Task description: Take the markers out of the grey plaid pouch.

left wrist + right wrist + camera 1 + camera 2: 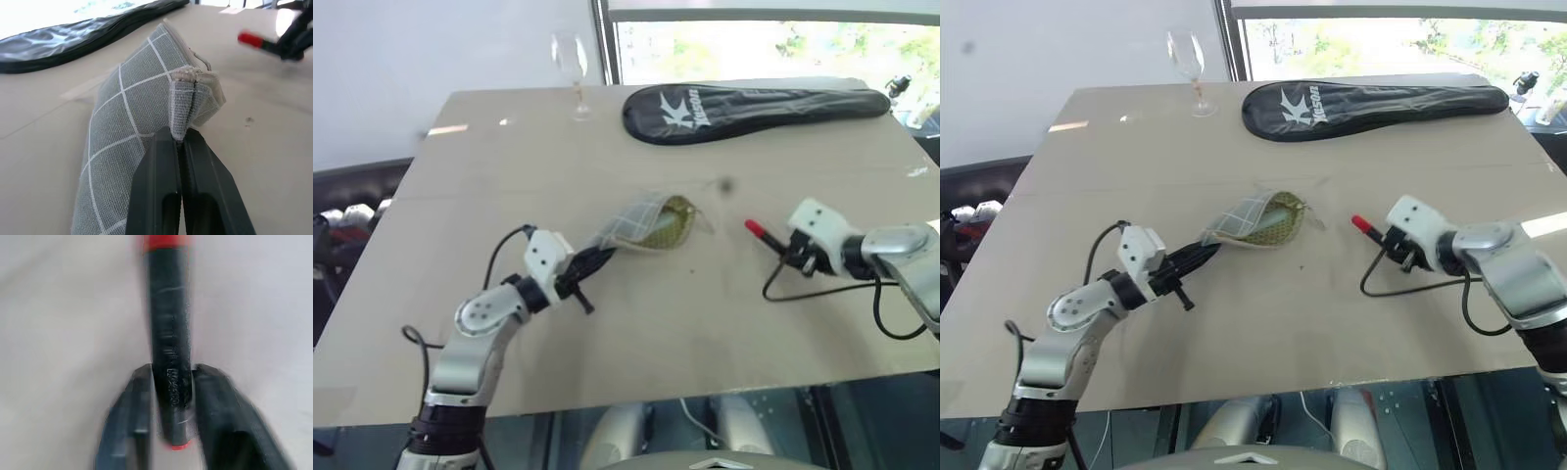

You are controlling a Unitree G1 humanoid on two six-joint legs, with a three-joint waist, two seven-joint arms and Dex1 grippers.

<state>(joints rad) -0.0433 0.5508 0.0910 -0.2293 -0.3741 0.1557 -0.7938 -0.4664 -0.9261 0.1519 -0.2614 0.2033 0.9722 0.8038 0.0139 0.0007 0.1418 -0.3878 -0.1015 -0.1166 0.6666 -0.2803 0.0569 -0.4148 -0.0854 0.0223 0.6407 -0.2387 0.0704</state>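
Observation:
The grey plaid pouch lies in the middle of the table, its open mouth with olive-yellow lining turned toward my right arm. My left gripper is shut on the pouch's near end, and the left wrist view shows the fabric corner pinched between the fingers. To the right of the pouch, my right gripper points down and left. One of the markers, black with a red cap, sticks out from it toward the pouch. In the right wrist view the marker sits between the fingers, which press close on both sides.
A long black racket cover lies along the far edge of the table. A wine glass stands at the far left corner. Black cables hang from both wrists. A window is behind the table.

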